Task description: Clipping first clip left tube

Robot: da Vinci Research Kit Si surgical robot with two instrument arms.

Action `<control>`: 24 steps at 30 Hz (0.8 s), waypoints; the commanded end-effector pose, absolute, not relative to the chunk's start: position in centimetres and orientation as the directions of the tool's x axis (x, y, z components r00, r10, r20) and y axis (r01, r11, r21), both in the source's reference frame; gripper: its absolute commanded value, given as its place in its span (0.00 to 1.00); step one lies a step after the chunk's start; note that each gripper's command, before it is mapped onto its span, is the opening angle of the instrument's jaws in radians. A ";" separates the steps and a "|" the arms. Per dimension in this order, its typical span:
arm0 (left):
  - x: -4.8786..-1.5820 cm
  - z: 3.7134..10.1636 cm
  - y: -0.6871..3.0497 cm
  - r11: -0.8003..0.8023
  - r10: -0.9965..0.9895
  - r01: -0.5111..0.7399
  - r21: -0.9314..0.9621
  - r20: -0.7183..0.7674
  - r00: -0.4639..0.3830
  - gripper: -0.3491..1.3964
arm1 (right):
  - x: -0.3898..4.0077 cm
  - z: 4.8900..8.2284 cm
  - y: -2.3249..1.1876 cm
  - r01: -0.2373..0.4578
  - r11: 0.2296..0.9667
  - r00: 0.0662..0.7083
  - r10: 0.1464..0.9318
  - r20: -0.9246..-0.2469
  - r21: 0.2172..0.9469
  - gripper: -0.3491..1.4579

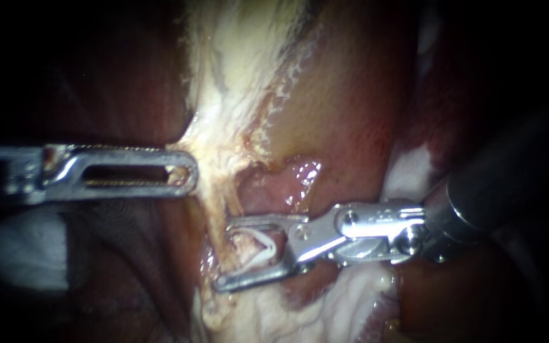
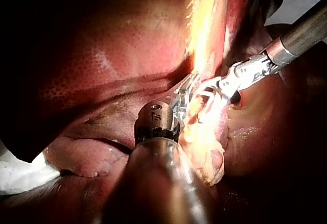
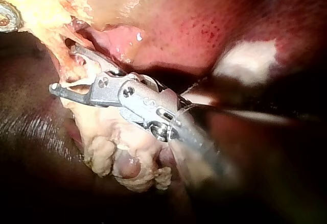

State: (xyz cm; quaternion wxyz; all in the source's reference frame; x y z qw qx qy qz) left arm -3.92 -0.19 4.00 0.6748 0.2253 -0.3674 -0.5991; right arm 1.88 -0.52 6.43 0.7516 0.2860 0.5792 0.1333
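A pale tube (image 1: 216,194) runs down from the whitish fatty tissue (image 1: 243,57). My right instrument (image 1: 222,254) comes in from the right with its jaws open, one on each side of the tube's lower part. A white clip (image 1: 267,246) sits open between those jaws. My left instrument (image 1: 189,171), with slotted jaws, is shut on the pale tissue at the tube's upper left and holds it taut. In the right wrist view the open jaws (image 3: 62,68) straddle the yellowish strand (image 3: 76,81). In the left wrist view my left instrument (image 2: 189,83) meets the right instrument (image 2: 207,94) at the strand.
Red-brown liver (image 1: 351,108) lies to the right of the fatty tissue. A pink opening (image 1: 268,190) shows just above the right instrument's upper jaw. White gauze (image 1: 20,248) lies under the left instrument's shaft. Lumpy pale fat (image 3: 127,157) hangs below the right instrument.
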 end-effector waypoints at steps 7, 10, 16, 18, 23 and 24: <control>-3.92 4.01 -0.19 0.182 -0.974 0.642 0.745 0.226 0.014 0.00 | 1.84 6.30 -0.63 0.224 0.788 0.259 0.519 -0.815 0.573 0.51; -3.91 4.02 -0.18 0.182 -0.974 0.641 0.745 0.226 0.014 0.00 | 1.84 6.26 -0.66 0.245 0.781 0.256 0.519 -0.815 0.574 0.51; -3.92 4.03 -0.18 0.182 -0.974 0.641 0.745 0.226 0.014 0.00 | 1.90 6.28 -0.74 0.275 0.756 0.258 0.537 -0.803 0.594 0.50; -3.93 4.03 -0.17 0.182 -0.974 0.642 0.745 0.226 0.014 0.00 | 1.94 6.30 -0.75 0.277 0.754 0.252 0.541 -0.802 0.596 0.50; -3.96 4.03 -0.17 0.181 -0.974 0.642 0.745 0.226 0.013 0.00 | 2.05 6.34 -0.77 0.271 0.754 0.248 0.546 -0.800 0.598 0.50; -3.96 4.03 -0.17 0.181 -0.974 0.642 0.745 0.226 0.013 0.00 | 2.06 6.35 -0.77 0.270 0.754 0.248 0.546 -0.800 0.598 0.50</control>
